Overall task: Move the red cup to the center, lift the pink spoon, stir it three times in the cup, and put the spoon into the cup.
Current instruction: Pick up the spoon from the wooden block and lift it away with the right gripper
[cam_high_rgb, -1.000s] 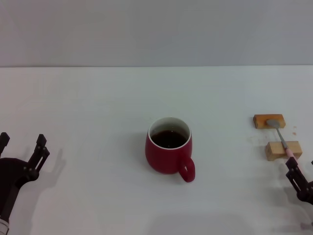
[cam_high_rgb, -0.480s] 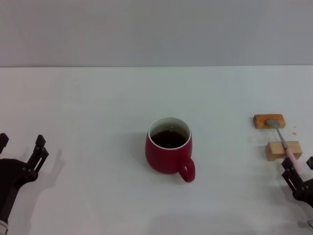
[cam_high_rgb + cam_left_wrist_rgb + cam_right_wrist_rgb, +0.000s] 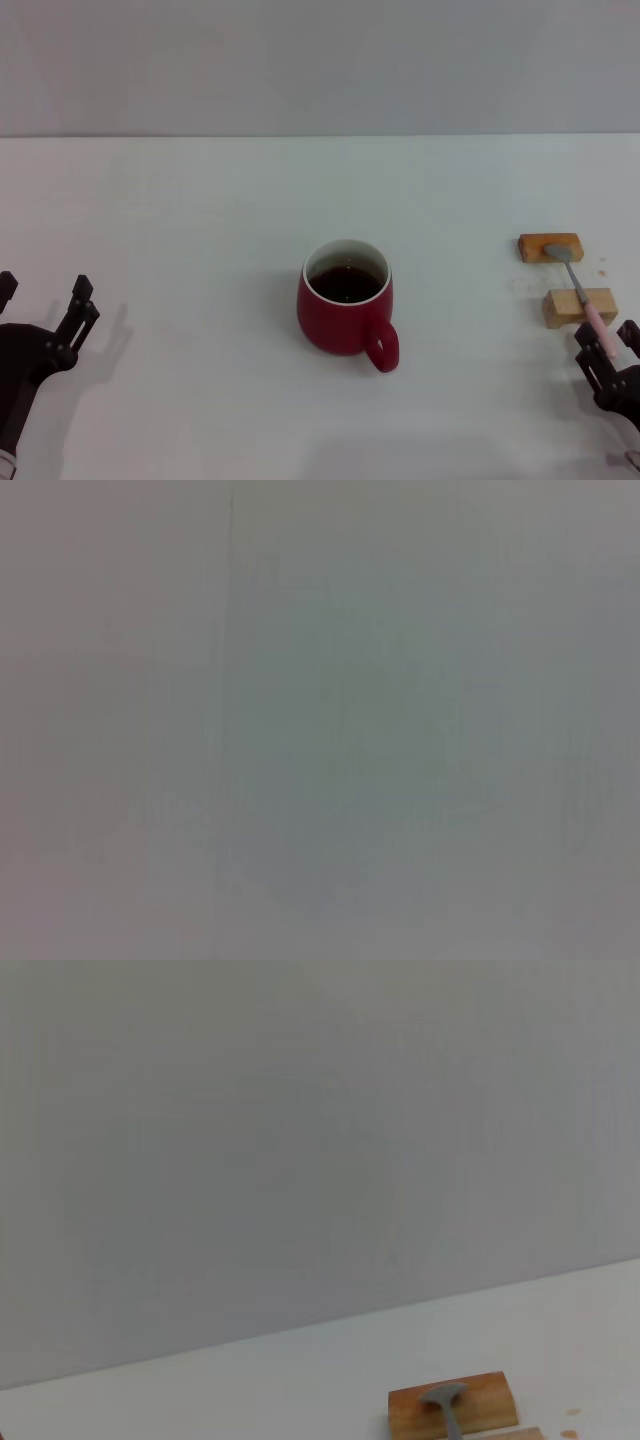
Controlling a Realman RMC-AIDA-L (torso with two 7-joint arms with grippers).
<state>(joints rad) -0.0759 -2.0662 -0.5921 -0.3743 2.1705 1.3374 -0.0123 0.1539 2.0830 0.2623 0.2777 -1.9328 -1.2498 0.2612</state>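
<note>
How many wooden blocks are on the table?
2: the far block under the pink spoon's bowl, the near block under its handle, both at the table's right. None looks hidden.

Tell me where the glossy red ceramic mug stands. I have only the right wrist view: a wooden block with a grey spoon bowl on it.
Observer: The glossy red ceramic mug stands mid-table in the head view, with dark liquid inside and its handle toward the robot's right.
Operator: Give me the rest of the spoon.
Observer: The slim pink-handled metal spoon bridges two small orange-tan wooden blocks: the far block under its bowl, the near block under its handle.
Operator: Report the right gripper.
Observer: The right gripper is open, with a finger on either side of the pink handle's end.
</note>
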